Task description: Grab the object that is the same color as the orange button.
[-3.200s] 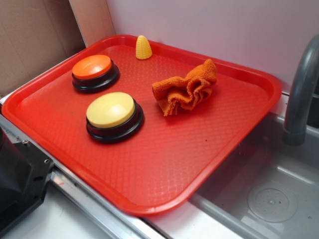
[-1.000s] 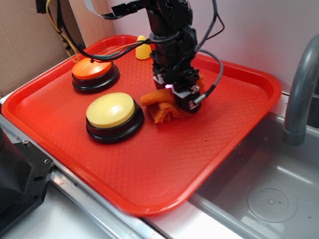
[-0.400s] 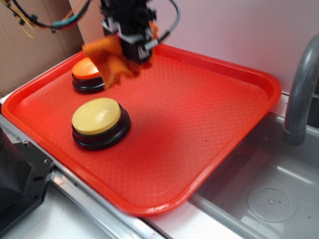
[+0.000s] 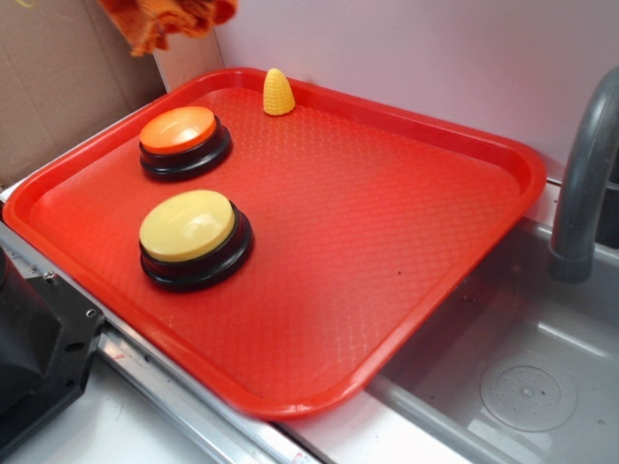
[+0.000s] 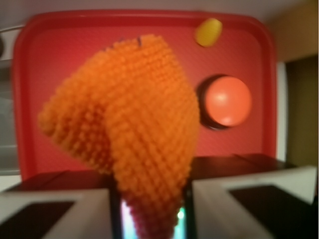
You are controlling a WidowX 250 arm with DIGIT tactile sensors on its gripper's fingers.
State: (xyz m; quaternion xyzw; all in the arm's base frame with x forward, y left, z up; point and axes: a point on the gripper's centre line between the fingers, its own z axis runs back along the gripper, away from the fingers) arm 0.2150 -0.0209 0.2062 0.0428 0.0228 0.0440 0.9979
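Note:
The orange cloth fills the middle of the wrist view, pinched between the two pale fingers of my gripper, which is shut on it high above the tray. In the exterior view only the cloth's lower folds show at the top left edge; the gripper itself is out of that frame. The orange button stands at the tray's back left, and also shows in the wrist view as the orange button, far below.
A red tray holds a pale yellow button at front left and a small yellow corn cone at the back rim. A grey faucet and a sink basin lie to the right. Cardboard stands behind on the left.
The gripper closed on the cloth, lifted it off the tray and carried it up and to the left, almost out of the exterior view. The yellow button got shifted slightly to the left.

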